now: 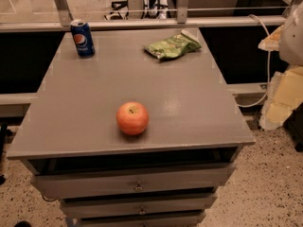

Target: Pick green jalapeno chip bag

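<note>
The green jalapeno chip bag (172, 46) lies flat and crumpled at the far right of the grey cabinet top (94, 103), one whitish sealed end pointing to the back right. Nothing touches it. My open gripper is partly in view. A white and pale-yellow part of it shows at the right edge of the camera view, off the side of the cabinet and well away from the bag.
A red-orange apple (132, 118) sits near the front middle of the top. A blue Pepsi can (83, 38) stands upright at the far left corner. Drawers (137, 183) lie below the front edge. A rail (142, 23) and a white cable (266, 56) run behind.
</note>
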{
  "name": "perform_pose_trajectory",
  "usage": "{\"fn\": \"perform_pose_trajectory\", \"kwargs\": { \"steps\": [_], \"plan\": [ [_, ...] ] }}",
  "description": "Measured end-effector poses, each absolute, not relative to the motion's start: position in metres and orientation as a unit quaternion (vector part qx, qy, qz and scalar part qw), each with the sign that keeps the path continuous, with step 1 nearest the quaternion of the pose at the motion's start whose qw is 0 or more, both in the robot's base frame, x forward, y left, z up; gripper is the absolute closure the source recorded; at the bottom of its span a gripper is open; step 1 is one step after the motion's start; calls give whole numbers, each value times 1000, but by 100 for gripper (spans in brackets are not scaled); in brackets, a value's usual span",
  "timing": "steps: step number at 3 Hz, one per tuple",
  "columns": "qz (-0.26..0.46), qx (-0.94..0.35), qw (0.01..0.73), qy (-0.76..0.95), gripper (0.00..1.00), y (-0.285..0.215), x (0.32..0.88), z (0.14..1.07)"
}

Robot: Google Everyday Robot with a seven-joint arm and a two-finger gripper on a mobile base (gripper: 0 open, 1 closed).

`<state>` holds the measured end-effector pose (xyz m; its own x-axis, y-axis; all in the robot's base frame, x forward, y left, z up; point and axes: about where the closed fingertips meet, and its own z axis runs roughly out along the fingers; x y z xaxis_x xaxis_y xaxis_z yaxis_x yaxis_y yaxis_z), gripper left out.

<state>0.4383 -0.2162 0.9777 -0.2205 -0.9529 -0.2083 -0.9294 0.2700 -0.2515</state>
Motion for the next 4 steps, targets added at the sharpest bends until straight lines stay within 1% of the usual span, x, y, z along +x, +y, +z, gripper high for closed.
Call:
{"fn": "perform_pose_trajectory", "kwargs": {
  "steps": [1, 2, 3, 4],
  "plan": [
    [-36, -603, 162, 780, 0, -216, 438, 978],
    [-48, -601, 181, 777, 0, -218, 453, 974],
    [-50, -587, 224, 776, 0, -227, 498, 962],
    [-41, -561, 297, 772, 0, -226, 588, 943]
  ]
}}
